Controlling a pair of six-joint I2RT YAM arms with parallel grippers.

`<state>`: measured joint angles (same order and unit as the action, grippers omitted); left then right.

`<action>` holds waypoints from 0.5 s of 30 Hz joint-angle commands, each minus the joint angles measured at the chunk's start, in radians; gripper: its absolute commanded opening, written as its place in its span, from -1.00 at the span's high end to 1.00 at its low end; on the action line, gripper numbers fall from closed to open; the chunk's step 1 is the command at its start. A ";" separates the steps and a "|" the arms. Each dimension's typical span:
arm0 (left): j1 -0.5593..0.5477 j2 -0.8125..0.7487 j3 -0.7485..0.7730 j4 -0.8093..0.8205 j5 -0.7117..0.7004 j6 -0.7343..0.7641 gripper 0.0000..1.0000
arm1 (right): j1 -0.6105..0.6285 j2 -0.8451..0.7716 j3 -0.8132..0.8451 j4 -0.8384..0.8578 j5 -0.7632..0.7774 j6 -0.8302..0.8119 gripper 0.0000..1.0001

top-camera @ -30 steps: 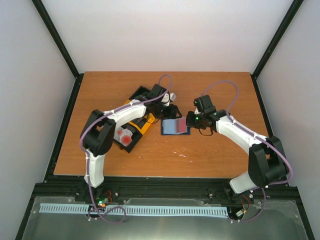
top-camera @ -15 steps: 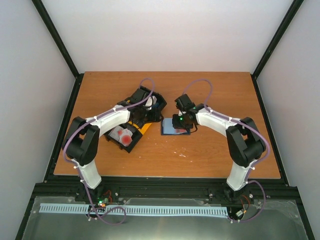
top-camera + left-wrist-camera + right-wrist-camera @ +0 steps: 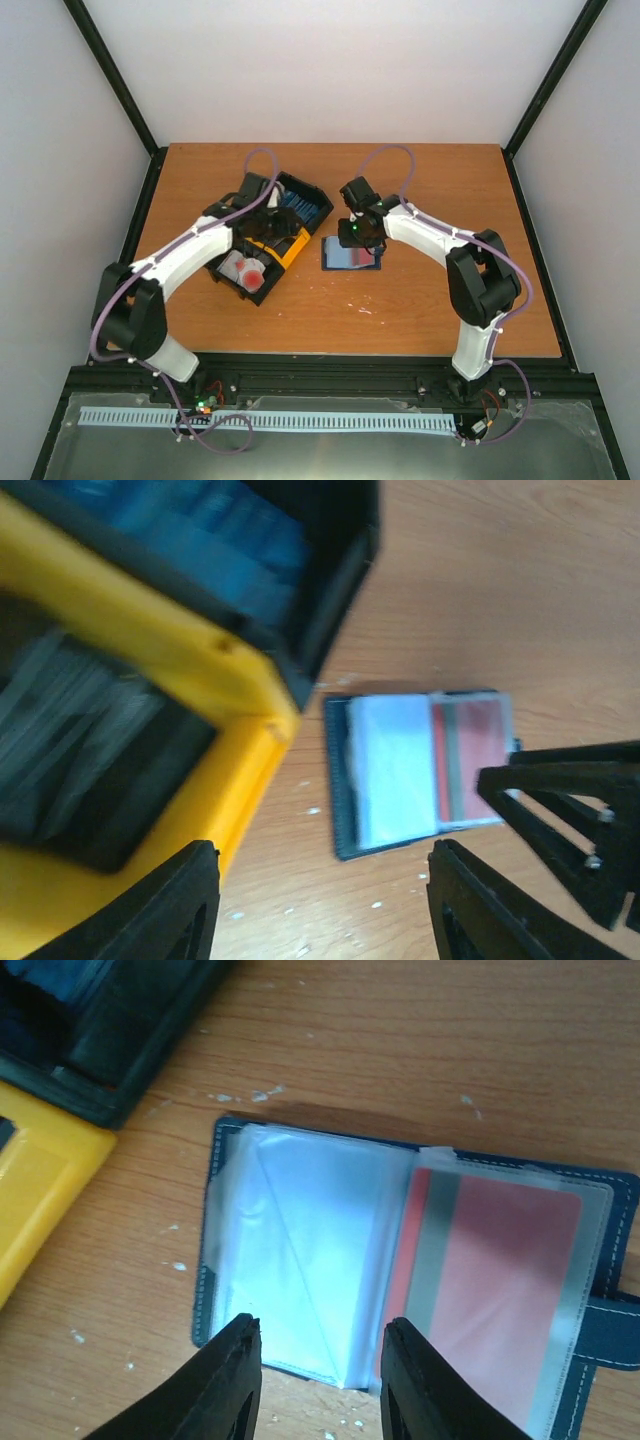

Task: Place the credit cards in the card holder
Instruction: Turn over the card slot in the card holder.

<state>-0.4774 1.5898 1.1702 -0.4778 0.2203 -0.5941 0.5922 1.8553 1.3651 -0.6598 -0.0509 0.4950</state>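
1. Since the earlier frame, the black two-finger left gripper (image 3: 325, 910) has been swung away from the holder to above the tray. The black two-finger right gripper (image 3: 322, 1380) has been brought in over the holder, with its fingers parted from a near-closed set.
2. Small dark navy-blue folding card holder (image 3: 216, 1250): laid open flat on the orange-brown wooden table (image 3: 420, 310), just beside the tray and not touching it. Clear plastic sleeves are shown. The left sleeve appears pale. A red card (image 3: 490, 1290) with a grey stripe is seated in the right sleeve.
3. Black-and-yellow three-compartment plastic tray (image 3: 288, 252): blue cards (image 3: 300, 203) are held at the far end, white cards with red blotches (image 3: 248, 272) at the near end.
4. Left gripper: spread wide, nothing held.
5. Right gripper: moderately parted, nothing held.
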 commanded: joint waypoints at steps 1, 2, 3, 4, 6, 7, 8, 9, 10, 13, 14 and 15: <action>0.030 -0.127 -0.031 -0.219 -0.194 -0.092 -0.20 | 0.029 -0.042 0.046 -0.018 -0.034 -0.035 0.31; 0.032 -0.149 -0.046 -0.263 -0.226 -0.104 -0.20 | 0.038 -0.041 0.054 -0.018 -0.037 -0.041 0.30; 0.037 -0.166 -0.060 -0.303 -0.252 -0.113 -0.23 | 0.044 -0.039 0.063 -0.018 -0.041 -0.042 0.30; 0.048 -0.178 -0.076 -0.344 -0.265 -0.124 -0.26 | 0.049 -0.036 0.068 -0.017 -0.046 -0.038 0.30; 0.082 -0.211 -0.123 -0.385 -0.242 -0.159 -0.38 | 0.055 -0.029 0.068 -0.008 -0.061 -0.027 0.30; 0.100 -0.232 -0.155 -0.372 -0.207 -0.168 -0.38 | 0.057 -0.025 0.065 -0.003 -0.064 -0.023 0.30; 0.115 -0.251 -0.187 -0.355 -0.184 -0.179 -0.37 | 0.059 -0.022 0.061 -0.001 -0.065 -0.018 0.30; 0.125 -0.262 -0.210 -0.341 -0.175 -0.189 -0.33 | 0.060 -0.017 0.058 0.000 -0.066 -0.017 0.30; 0.135 -0.266 -0.223 -0.335 -0.177 -0.198 -0.28 | 0.061 -0.015 0.056 -0.001 -0.066 -0.015 0.30; 0.149 -0.225 -0.222 -0.339 -0.211 -0.205 -0.21 | 0.063 -0.023 0.032 0.010 -0.070 -0.007 0.30; 0.150 -0.204 -0.219 -0.346 -0.230 -0.203 -0.20 | 0.063 -0.027 0.023 0.015 -0.073 -0.003 0.30; 0.151 -0.180 -0.213 -0.352 -0.248 -0.201 -0.19 | 0.064 -0.031 0.015 0.021 -0.075 0.001 0.30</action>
<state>-0.3367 1.3609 0.9333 -0.8066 0.0257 -0.7628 0.6502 1.8465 1.4082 -0.6518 -0.1139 0.4793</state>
